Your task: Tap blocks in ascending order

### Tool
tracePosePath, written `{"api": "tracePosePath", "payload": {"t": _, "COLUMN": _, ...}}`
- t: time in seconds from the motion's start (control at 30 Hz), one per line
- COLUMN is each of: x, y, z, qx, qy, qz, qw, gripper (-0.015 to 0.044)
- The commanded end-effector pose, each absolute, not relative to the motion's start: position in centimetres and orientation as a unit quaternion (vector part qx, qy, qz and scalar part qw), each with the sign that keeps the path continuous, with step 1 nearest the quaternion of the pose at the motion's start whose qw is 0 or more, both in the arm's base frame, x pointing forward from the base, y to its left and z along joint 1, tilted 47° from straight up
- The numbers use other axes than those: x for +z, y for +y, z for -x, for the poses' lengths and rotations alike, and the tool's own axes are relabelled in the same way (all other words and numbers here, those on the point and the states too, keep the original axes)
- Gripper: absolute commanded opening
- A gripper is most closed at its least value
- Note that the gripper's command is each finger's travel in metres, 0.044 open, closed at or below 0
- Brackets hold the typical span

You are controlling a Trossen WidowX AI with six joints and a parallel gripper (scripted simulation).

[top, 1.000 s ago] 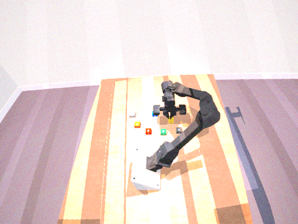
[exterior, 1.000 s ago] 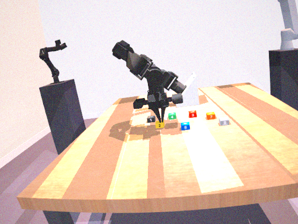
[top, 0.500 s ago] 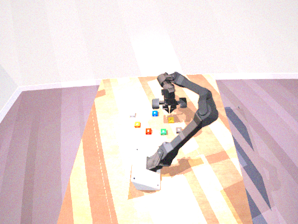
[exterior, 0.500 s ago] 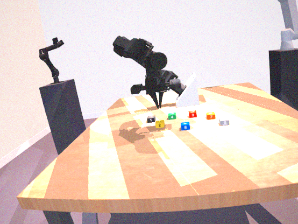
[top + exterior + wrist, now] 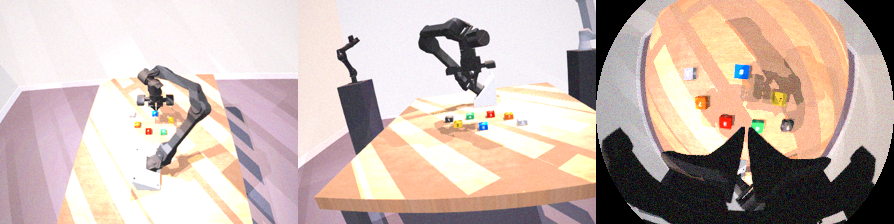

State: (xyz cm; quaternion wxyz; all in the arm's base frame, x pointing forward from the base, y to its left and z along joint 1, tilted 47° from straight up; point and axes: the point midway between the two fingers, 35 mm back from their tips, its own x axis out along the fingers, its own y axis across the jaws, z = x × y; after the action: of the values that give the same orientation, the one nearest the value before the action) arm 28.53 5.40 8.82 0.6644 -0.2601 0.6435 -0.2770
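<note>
My gripper is shut and empty, high above the blocks. A black block shows 1; the arm hides it in the top view. A yellow block shows 2. A red block shows 3. A green block shows 4. An orange block shows 7. The digits on a blue block and a pale grey block are unclear.
The blocks stand apart on the striped wooden table. The arm's pale wedge base stands behind them in the exterior view. Shadows of the arm fall around the yellow block. Other arms on dark pedestals stand beyond the table.
</note>
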Motion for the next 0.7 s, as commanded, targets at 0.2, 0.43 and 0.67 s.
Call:
{"api": "tracePosePath", "payload": {"t": 0.2, "x": 3.5, "y": 9.5, "z": -23.1, "qx": -0.284, "qy": 0.649, "qz": 0.270, "qw": 0.652, "gripper": 0.0020}}
{"api": "tracePosePath", "payload": {"t": 0.43, "x": 1.7, "y": 7.8, "z": -23.3, "qx": -0.283, "qy": 0.649, "qz": 0.269, "qw": 0.653, "gripper": 0.0020}}
{"api": "tracePosePath", "payload": {"t": 0.67, "x": -2.0, "y": 3.6, "z": -23.1, "qx": -0.285, "qy": 0.648, "qz": 0.270, "qw": 0.653, "gripper": 0.0020}}
